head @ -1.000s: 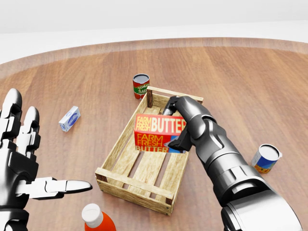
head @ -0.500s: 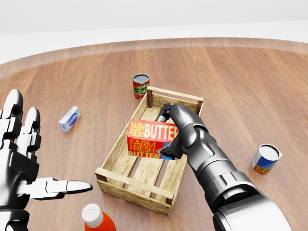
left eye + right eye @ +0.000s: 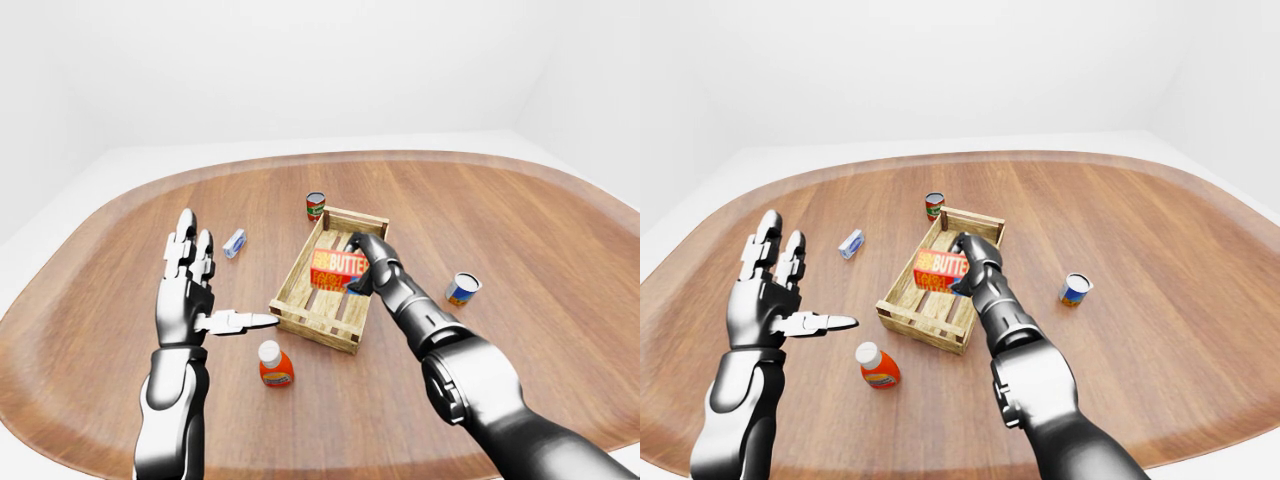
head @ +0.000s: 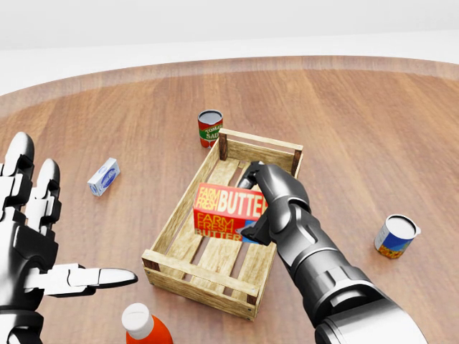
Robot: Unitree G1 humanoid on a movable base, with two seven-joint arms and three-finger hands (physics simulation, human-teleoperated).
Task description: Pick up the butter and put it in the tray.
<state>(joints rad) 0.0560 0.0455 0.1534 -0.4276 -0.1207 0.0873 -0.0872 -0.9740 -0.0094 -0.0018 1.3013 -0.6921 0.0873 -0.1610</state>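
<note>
The right robot hand (image 4: 276,204) clasped the butter box (image 4: 228,211) above the wooden tray (image 4: 197,273), hiding its right end, near a soup can (image 4: 209,127), while the left robot hand (image 4: 32,236) stayed spread.

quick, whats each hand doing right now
Left hand: open, fingers spread, holding nothing.
Right hand: closed on the butter box, over the wooden tray.

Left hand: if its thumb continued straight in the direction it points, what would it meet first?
Probably the tray, at its near-left corner. The left hand is open, its thumb pointing to the view's right; height is unclear, so it might pass above.
</note>
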